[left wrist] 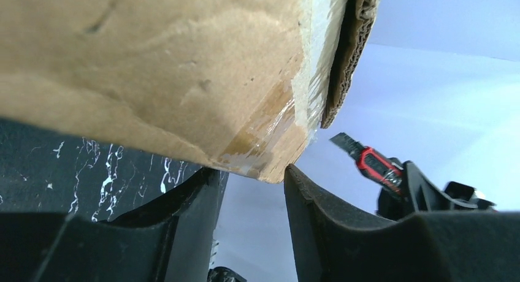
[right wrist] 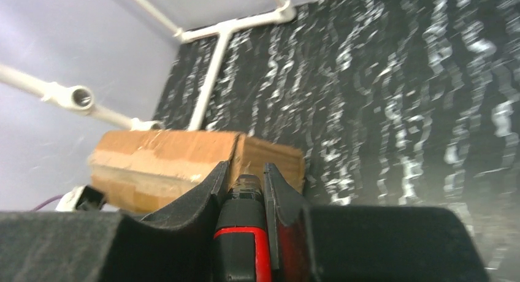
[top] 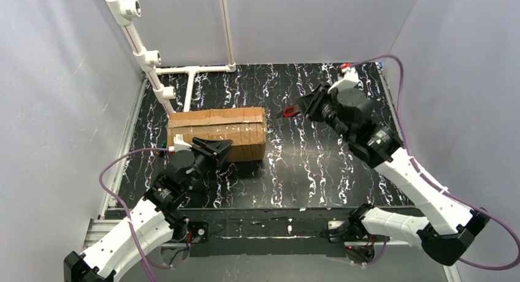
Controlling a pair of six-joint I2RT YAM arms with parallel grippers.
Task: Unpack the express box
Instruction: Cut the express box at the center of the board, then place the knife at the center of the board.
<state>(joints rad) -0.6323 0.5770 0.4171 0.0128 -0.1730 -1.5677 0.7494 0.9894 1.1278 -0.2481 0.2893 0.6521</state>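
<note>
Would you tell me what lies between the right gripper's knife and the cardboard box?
Nothing: in the top view, only bare marbled table separates the knife from the express box.

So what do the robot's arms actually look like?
Both the left arm and right arm have white tubular links, black joints and black wedge-shaped padded jaws. A thin purple cable loops loosely alongside each one.

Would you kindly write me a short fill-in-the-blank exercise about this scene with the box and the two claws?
1. The right claw is shut on a red and black ____.
2. In the top view, the express box lies to that claw's ____.
3. The left claw is at the box's ____ side.
Missing words: knife; left; near.
</note>
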